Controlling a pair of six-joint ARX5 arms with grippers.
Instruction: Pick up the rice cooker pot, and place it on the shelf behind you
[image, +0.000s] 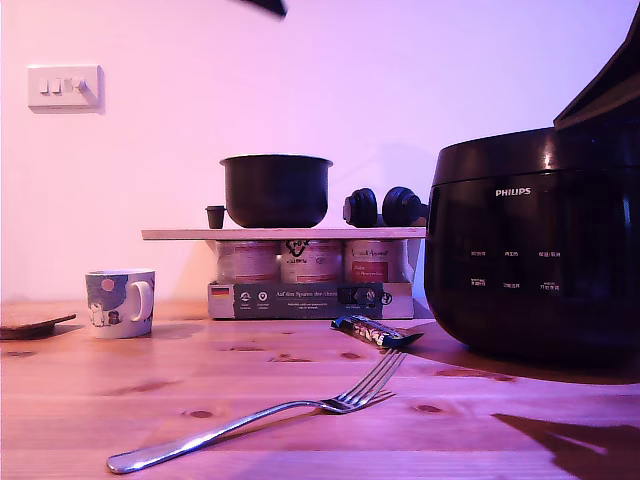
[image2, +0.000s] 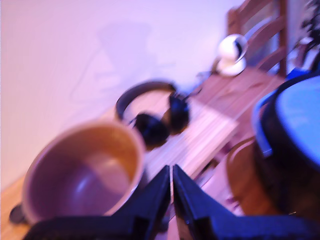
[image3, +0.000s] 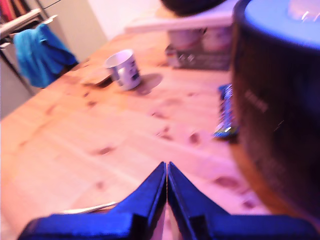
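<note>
The rice cooker pot is a dark round bowl standing upright on the shelf, a thin light plank. In the first wrist view the pot shows its empty inside, and my first gripper hovers shut and empty just beside its rim, above the shelf. My second gripper is shut with nothing in it, low over the wooden tabletop, with the shelf far off. A dark piece of an arm pokes in at the exterior view's top edge.
Headphones and a small dark cup share the shelf, which rests on jars and a box. The glossy Philips cooker fills the exterior view's right. A mug, fork and snack bar lie on the table.
</note>
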